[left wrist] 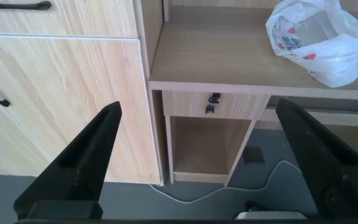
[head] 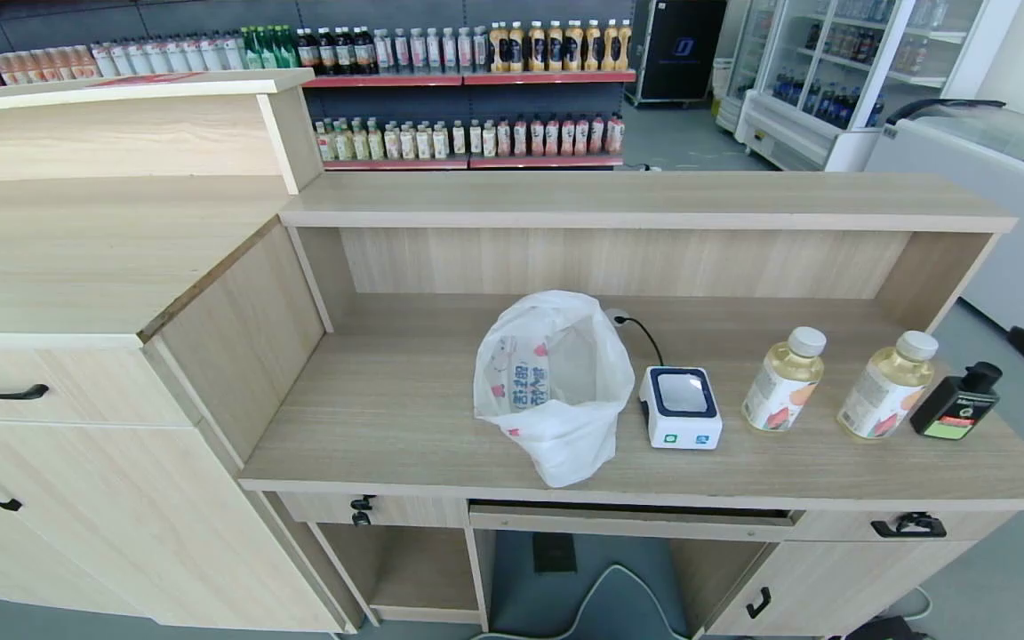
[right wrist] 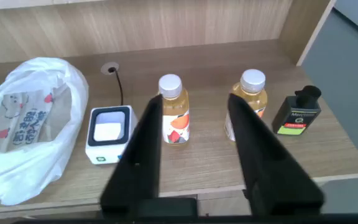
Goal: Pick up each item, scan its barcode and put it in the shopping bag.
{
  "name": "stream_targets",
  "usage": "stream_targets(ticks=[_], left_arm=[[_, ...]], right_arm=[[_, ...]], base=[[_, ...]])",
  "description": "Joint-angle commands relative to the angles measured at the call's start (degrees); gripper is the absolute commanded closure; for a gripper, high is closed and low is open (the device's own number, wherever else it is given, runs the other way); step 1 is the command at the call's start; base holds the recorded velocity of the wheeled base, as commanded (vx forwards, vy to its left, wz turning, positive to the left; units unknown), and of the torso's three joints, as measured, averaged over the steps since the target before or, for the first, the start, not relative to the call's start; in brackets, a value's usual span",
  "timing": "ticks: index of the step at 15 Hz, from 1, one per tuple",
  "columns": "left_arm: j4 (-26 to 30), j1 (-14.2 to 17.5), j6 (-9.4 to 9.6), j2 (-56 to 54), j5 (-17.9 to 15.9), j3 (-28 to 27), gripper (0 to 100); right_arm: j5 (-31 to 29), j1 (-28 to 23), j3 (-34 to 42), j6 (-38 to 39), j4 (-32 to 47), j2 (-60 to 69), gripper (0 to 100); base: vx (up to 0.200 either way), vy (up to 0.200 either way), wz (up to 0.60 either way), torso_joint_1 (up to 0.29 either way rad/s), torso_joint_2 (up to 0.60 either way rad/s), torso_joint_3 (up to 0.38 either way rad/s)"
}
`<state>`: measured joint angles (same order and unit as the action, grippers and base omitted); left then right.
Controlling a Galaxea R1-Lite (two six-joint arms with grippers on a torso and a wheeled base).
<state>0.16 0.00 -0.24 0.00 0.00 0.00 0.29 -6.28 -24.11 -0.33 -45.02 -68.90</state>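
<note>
A white plastic shopping bag (head: 556, 382) stands open on the wooden counter (head: 388, 418), with a white barcode scanner (head: 681, 404) just to its right. Further right stand two pale-yellow drink bottles with white caps (head: 783, 380) (head: 887, 387), then a small black bottle (head: 956, 404). My right gripper (right wrist: 196, 102) hangs open and empty above the counter's front edge, facing the left drink bottle (right wrist: 171, 112), the other drink bottle (right wrist: 248, 102), the scanner (right wrist: 107, 134) and the bag (right wrist: 30, 130). My left gripper (left wrist: 199, 107) is open and empty, low in front of the counter, left of the bag (left wrist: 319, 40).
A taller cabinet with black-handled drawers (head: 1, 391) adjoins the counter on the left. A raised shelf (head: 645, 200) runs over the back of the counter. The scanner's cable (head: 641, 333) leads to the back. Drawers with keys (head: 908, 526) sit under the counter.
</note>
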Motion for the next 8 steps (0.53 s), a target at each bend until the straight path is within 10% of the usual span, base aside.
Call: stream_targets(ticks=[1,8], left_arm=[[0.0,0.0,-0.02,0.0,0.0,0.0,0],[0.0,0.0,-0.02,0.0,0.0,0.0,0]], right_arm=[[1.5,-2.6,4.8,-0.2,-13.7,-19.3,0],[3.3,-4.1,6.3,0.3,-32.9,-42.5,0]], base=[[0.0,0.0,0.0,0.0,0.0,0.0],[0.0,0.0,0.0,0.0,0.0,0.0]])
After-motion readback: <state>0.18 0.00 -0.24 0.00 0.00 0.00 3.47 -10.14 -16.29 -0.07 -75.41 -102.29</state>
